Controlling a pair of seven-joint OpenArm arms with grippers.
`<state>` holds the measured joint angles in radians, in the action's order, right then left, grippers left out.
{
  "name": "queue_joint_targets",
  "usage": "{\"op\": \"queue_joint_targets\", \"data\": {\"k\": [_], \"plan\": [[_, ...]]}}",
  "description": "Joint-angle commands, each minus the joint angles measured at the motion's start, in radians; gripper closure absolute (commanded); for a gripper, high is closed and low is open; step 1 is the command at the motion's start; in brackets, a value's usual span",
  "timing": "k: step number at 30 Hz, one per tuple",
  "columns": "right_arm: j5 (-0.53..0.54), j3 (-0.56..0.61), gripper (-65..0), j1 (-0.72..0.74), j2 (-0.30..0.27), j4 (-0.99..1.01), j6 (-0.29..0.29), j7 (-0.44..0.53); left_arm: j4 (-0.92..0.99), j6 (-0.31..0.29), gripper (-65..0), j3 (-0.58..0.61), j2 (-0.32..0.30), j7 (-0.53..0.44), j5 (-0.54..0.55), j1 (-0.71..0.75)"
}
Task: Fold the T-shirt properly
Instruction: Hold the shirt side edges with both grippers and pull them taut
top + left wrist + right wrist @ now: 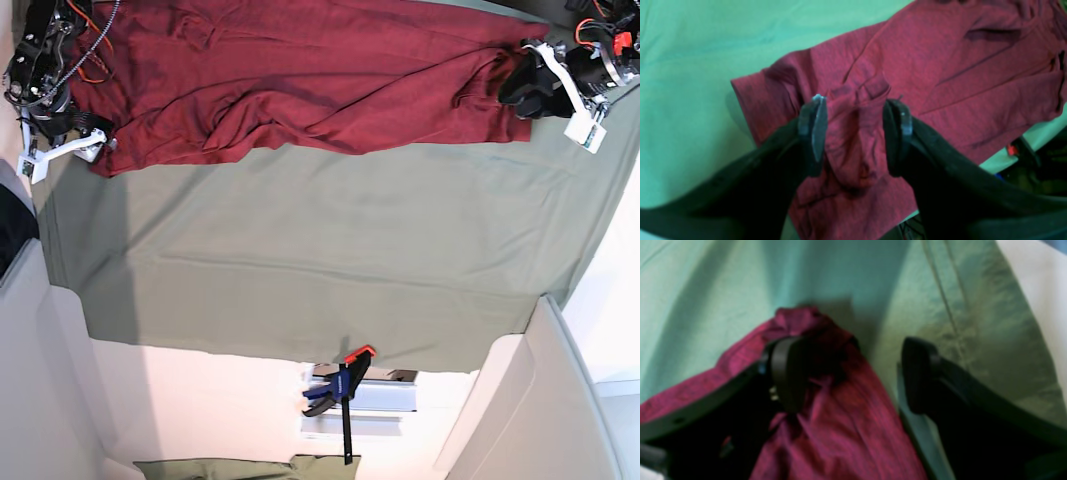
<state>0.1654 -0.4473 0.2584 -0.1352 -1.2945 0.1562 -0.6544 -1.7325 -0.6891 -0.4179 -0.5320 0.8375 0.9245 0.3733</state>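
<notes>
The maroon T-shirt [300, 70] lies spread and wrinkled along the far edge of the olive-green cloth [300, 260]. My left gripper [855, 130] is open, and its fingers [813, 126] straddle a raised bunch of the shirt [940, 73] near its end. In the base view it sits at the shirt's right end [512, 85]. My right gripper [853, 376] is wide open over a corner of the shirt [840, 426], with one finger [788, 373] on the fabric and the other over the green cloth [723, 290]. In the base view it sits at the shirt's left end [95, 148].
The green cloth [690, 83] covers the table and hangs over its edges. A blue and black clamp with an orange handle [343, 395] grips the near edge. White panels [500, 400] stand at the near corners. Cables and arm hardware [45, 60] sit at the far left.
</notes>
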Motion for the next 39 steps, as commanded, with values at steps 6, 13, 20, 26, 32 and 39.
{"op": "queue_joint_targets", "data": {"k": [6, 13, 20, 26, 32, 39], "plan": [[0.001, -0.002, -42.4, 0.030, -0.011, -0.001, -0.011, 0.038, -0.015, -0.009, -30.9, -0.007, -0.019, -0.024, 0.018, -0.006], [0.018, 0.005, -42.3, 0.032, -0.010, 0.058, -0.011, 0.061, -0.015, -0.009, -30.9, -0.007, -0.019, -0.026, 0.018, -0.005], [0.018, 0.005, -12.8, 0.032, -0.011, 0.058, -0.011, 0.059, -0.015, -0.009, -30.9, -0.007, -0.019, -0.026, 0.018, -0.005], [0.018, 0.005, 0.0, 0.032, -0.011, 0.056, -0.011, 0.042, -0.015, -0.009, -30.9, -0.007, -0.019, -0.026, 0.018, -0.005], [0.017, 0.005, 0.0, 0.023, -0.011, 0.018, -0.010, -0.041, -0.015, -0.009, -30.9, -0.007, -0.020, -0.025, 0.018, -0.005], [0.014, 0.005, 0.0, -0.071, -0.012, -0.148, -0.010, -0.083, -0.015, -0.009, -30.9, -0.007, -0.020, -0.003, 0.038, -0.005]]}}
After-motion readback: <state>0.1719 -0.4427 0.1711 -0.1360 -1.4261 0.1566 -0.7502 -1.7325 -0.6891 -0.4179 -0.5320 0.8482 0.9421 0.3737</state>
